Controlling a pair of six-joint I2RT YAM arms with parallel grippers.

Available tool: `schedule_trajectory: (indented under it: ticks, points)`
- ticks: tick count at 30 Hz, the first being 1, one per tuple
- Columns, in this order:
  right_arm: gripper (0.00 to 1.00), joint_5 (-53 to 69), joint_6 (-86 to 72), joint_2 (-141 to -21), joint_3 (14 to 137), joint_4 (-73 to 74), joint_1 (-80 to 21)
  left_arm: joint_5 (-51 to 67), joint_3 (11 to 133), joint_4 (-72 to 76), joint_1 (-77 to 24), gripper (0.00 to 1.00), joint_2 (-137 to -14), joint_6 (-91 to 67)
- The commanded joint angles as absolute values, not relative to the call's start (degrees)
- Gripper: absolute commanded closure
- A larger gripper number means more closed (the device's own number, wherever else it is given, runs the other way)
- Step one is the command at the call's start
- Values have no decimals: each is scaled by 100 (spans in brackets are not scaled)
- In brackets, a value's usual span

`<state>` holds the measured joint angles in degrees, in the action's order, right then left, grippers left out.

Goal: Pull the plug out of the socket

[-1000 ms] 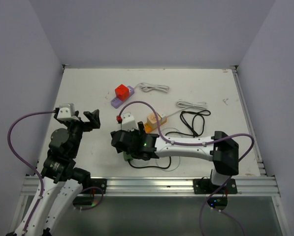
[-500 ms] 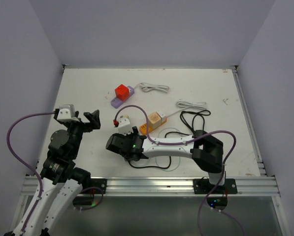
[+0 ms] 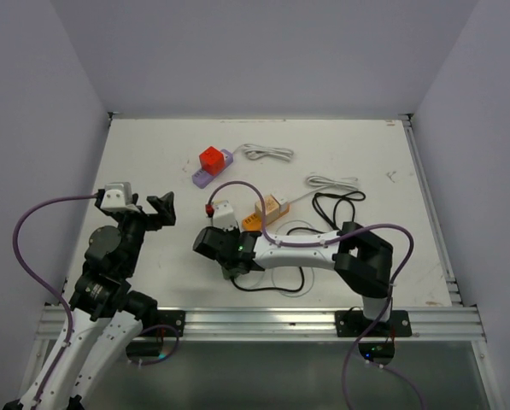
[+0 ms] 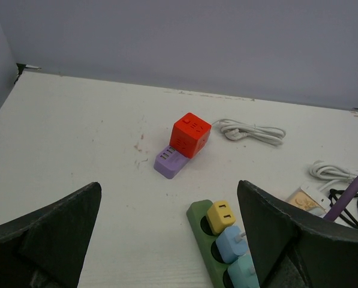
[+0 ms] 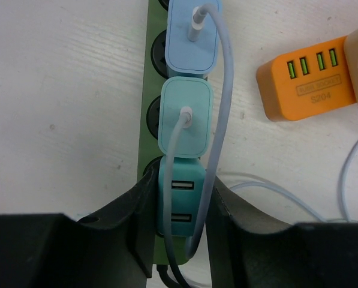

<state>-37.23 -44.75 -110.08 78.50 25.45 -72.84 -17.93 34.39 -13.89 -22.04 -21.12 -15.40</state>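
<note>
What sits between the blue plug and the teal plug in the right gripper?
A mint plug on the green strip, just above the gripped teal plug; right wrist view.

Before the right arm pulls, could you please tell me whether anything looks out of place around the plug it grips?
Yes: a pale cable from the blue charger runs down between the right tool and the teal plug, apparently caught in the grip, so it may snag.
</note>
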Motion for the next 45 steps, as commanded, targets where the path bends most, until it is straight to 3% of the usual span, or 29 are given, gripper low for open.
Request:
schedule_trajectory:
  ticks: [1,5,13,19,27,38,45]
  points:
    - [89,-3551,-3791,-10285,7543,2566,-7225,-1863,3524,-1318,-2267,0,-2100,-1415]
    - [99,-3367,-3112,-9625,6989,2575,-7094,-1767,3524,-1310,-2294,0,-2153,-1406]
    - [100,-2163,-1461,-8245,5425,1512,-6917,-1442,3594,-1379,-2303,0,-2460,-1573]
    - [100,-1759,-862,-7551,4457,836,-6908,-37,3999,-1434,-2294,0,-3401,-2021]
    - [100,-1205,-958,-7268,3824,256,-6706,1300,2392,429,-2311,5,-3252,-3225]
    - [100,-624,-1019,-7435,3700,35,-6592,546,1538,1493,-3014,7,-3901,-3032]
    - [100,-483,-1002,-7506,3762,-62,-6557,-841,1652,1978,-4488,7,-4859,-2435]
